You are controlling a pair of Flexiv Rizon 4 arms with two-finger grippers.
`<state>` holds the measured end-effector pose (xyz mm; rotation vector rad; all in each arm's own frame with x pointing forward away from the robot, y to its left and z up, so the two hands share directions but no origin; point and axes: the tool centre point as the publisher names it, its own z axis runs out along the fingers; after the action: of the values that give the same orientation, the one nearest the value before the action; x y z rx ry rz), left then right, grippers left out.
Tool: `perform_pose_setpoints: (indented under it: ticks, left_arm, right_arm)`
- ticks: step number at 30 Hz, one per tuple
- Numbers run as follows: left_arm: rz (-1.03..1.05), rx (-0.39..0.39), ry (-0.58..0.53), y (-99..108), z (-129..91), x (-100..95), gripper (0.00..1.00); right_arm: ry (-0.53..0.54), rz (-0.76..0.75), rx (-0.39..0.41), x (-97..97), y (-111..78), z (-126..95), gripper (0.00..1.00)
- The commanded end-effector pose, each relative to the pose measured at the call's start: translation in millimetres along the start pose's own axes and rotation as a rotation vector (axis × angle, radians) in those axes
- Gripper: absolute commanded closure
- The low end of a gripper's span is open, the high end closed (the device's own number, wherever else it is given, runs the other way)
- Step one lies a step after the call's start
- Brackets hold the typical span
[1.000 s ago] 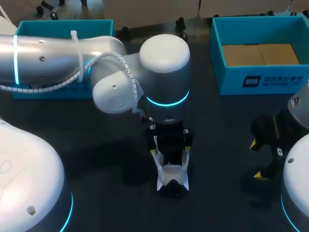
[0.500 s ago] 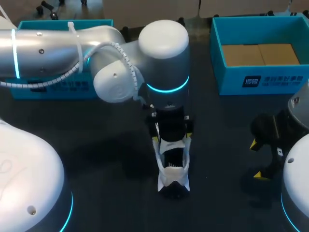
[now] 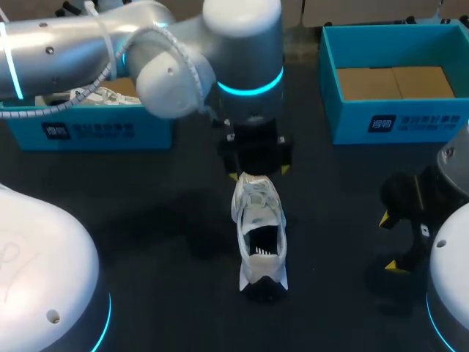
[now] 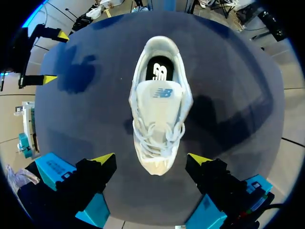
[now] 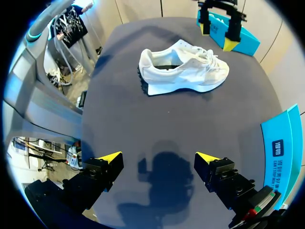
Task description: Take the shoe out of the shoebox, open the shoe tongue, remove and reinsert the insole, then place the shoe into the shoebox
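The right arm's fingers (image 3: 390, 242) are hanging spread and empty over the dark surface (image 3: 146, 220) at the lower right of the head view, well apart from the work. At lower centre, a white mesh-and-leather sneaker (image 3: 259, 235) is standing upright on its sole, heel toward the frame's bottom and toe pointing up the frame. Just above the toe, the left arm's fingers (image 3: 258, 170) are hovering wide open, grasping nothing. Beyond, an open teal shoebox (image 3: 95, 132) holding crumpled white paper is sitting at upper left, and a second teal box (image 3: 396, 121) with a brown cardboard floor at upper right.

The shoe appears to be out of its box, so the tongue is likely next. That calls for pinching the tongue's edge and folding it toward the toe, perhaps with the right arm steadying the heel.
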<state>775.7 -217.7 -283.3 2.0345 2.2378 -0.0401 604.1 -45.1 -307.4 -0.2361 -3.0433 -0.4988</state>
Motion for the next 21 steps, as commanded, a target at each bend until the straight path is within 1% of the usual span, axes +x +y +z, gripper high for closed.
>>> perform_pose_setpoints:
  ticks: [1, 2, 3, 4, 6, 7, 8, 9, 14, 17, 21]
  left_arm:
    - [0.015, 0.043, 0.002, 2.7, -22.0, 12.2, 0.26]
    - [0.023, 0.057, 0.003, 0.1, -23.9, 14.6, 0.3]
    - [0.026, 0.061, -0.004, -4.0, -26.2, 17.5, 0.42]
    - [0.028, 0.073, -0.006, -10.2, -28.1, 21.2, 0.52]
    - [0.035, 0.093, -0.019, -14.1, -26.7, 22.7, 0.56]
    - [0.04, 0.098, -0.022, -16.5, -24.8, 23.5, 0.63]
    - [0.044, 0.103, -0.022, -20.1, -23.3, 24.6, 0.73]
    - [0.052, 0.108, -0.02, -23.4, -20.7, 25.5, 0.76]
    - [0.067, 0.128, -0.031, -39.5, -7.3, 27.9, 0.71]
    - [0.072, 0.142, -0.031, -47.2, 1.3, 25.4, 0.67]
    - [0.089, 0.152, -0.028, -60.9, 13.5, 19.8, 0.65]
  right_arm:
    - [-0.004, 0.0, 0.001, 2.0, -0.4, 0.3, 0.0]
    - [-0.004, 0.0, 0.001, 2.0, -0.4, 0.3, 0.0]
    - [-0.004, 0.0, 0.001, 2.0, -0.4, 0.3, 0.0]
    - [-0.004, 0.0, 0.001, 2.0, -0.4, 0.3, 0.0]
    - [-0.004, 0.0, 0.001, 2.0, -0.4, 0.3, 0.0]
    - [-0.004, 0.0, 0.001, 2.0, -0.4, 0.3, 0.0]
    - [-0.004, 0.0, 0.001, 2.0, -0.4, 0.3, 0.0]
    - [-0.004, 0.0, 0.001, 2.0, -0.4, 0.3, 0.0]
    - [-0.004, 0.0, 0.001, 2.0, -0.4, 0.3, 0.0]
    - [-0.004, 0.0, 0.001, 2.0, -0.4, 0.3, 0.0]
    - [-0.004, 0.0, 0.001, 2.0, -0.4, 0.3, 0.0]
